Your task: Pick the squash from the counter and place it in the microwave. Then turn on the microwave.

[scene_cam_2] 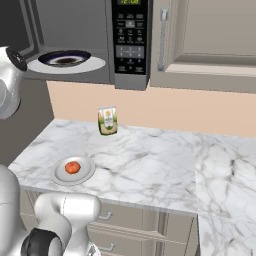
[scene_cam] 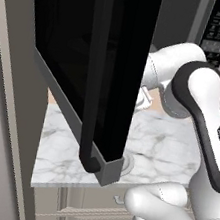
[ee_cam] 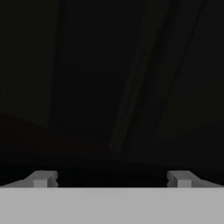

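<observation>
A small orange-red squash sits on a white plate at the lower left of the right base view, on the marble bench near its front edge. The microwave hangs at the upper left of that frame with its door swung wide open; a glass turntable shows inside the cavity. In the left base view the open door fills the upper middle of the frame, its black handle running down toward the bench.

The gripper has its jaws spread wide and holding nothing, their tips showing at the bottom of the hand view against a dark surface, probably the door glass.

The squash looks light, firm and smooth-skinned; being round, it could roll on the plate, so a grip across its widest part from above seems safest. A green-and-white carton stands well apart toward the wall, leaving open bench around the plate. The open door overhangs the bench above the plate's side, an edge any lift toward the cavity would need to clear.
</observation>
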